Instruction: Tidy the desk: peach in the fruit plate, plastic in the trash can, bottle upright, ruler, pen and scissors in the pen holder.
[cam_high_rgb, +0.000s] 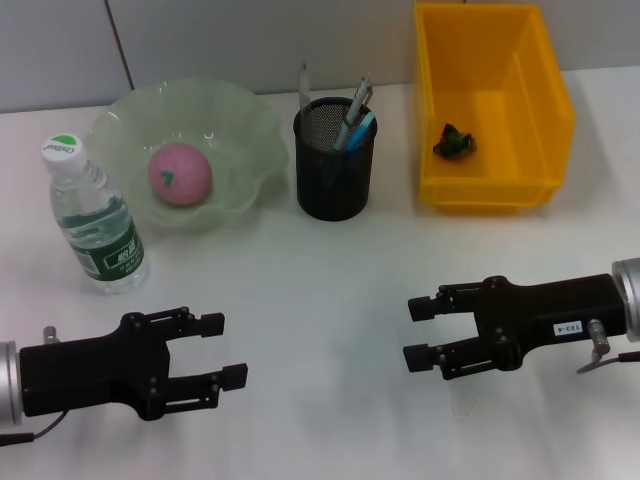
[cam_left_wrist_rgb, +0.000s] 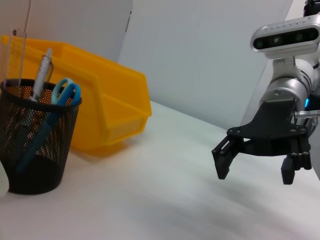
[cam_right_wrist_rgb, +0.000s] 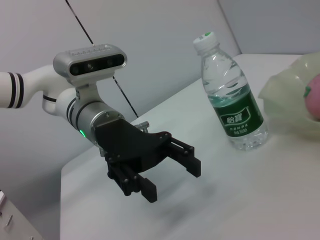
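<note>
Low over the near table (cam_high_rgb: 320, 290), both tools sat spread wide and empty, touching nothing: left tool (cam_high_rgb: 228, 350) at the near left, right tool (cam_high_rgb: 415, 333) at the near right. Peach (cam_high_rgb: 180, 173) lay in the fruit plate (cam_high_rgb: 250, 130); bottle (cam_high_rgb: 95, 215) stood upright beside it. Pen (cam_high_rgb: 356, 110), scissors (cam_high_rgb: 360, 130) and ruler (cam_high_rgb: 304, 88) stood in the pen holder (cam_high_rgb: 333, 175). Crumpled green plastic (cam_high_rgb: 454, 141) lay in the trash can (cam_high_rgb: 540, 90).

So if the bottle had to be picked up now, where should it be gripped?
Around the labelled body of the bottle, from the side. It stands upright, round and straight-walled, near the open left gripper; the fruit plate stands close behind it.
</note>
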